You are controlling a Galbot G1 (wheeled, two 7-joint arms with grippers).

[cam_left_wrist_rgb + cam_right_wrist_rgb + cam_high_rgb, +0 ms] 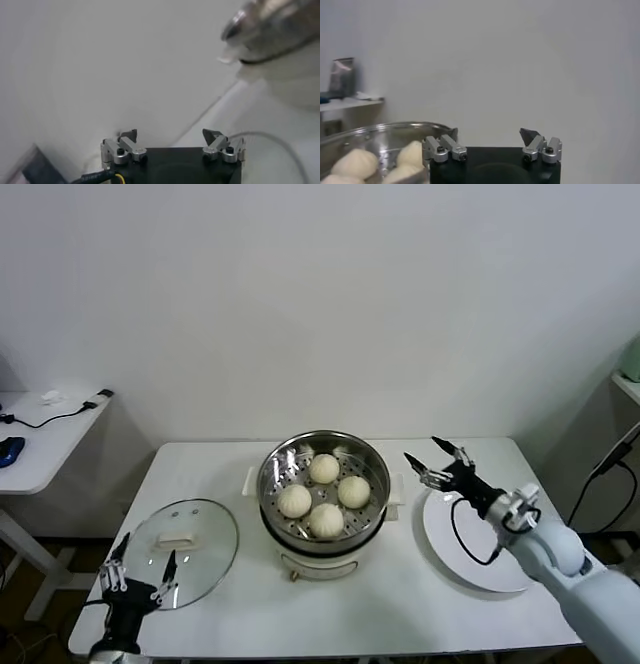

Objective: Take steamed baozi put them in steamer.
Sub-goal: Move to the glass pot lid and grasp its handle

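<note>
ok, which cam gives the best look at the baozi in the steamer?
Head view: all four baozi show from above, lying in the steamer. The right wrist view catches only parts of the four baozi at the picture's edge. The left wrist view shows just the steamer's outer wall, no baozi.

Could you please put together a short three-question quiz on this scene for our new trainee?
1. How many baozi lie in the steamer?
2. True or false: the glass lid sits on the steamer.
3. The white plate is: A) bare, B) holding one bun, C) holding two buns.

Key:
1. Four.
2. False; it lies on the table, on the steamer's left.
3. A; the open right gripper hovers by its far edge.
</note>
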